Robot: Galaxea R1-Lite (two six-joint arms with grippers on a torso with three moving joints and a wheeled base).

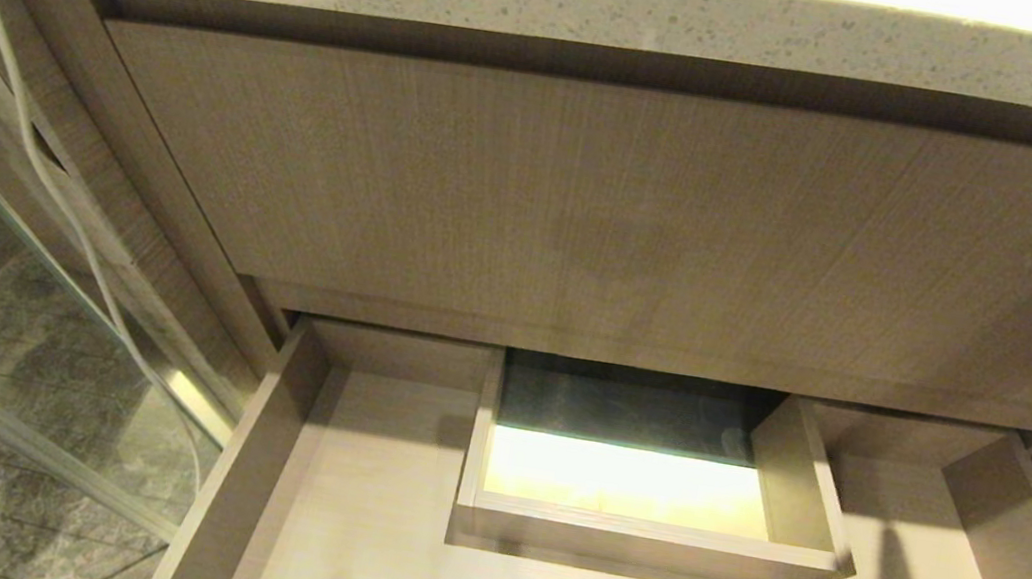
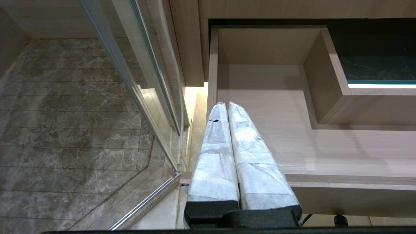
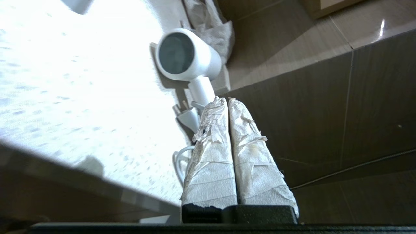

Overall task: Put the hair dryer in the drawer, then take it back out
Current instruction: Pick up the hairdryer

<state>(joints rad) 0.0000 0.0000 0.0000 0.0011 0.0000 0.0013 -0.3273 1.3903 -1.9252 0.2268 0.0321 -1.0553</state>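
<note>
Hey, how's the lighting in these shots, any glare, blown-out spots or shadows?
Head view: bright glow inside the drawer's cutout, and a dark gripper-shaped shadow on the drawer floor at lower right. Right wrist view: the countertop is washed out white around the hair dryer. Left wrist view: evenly lit, with a bright strip beside the drawer.

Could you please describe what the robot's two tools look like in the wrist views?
Both match: the left tool and right tool each have two long tapered fingers wrapped in white crinkled tape on a black base. The right's wrapping is more yellowed and frayed.
</note>
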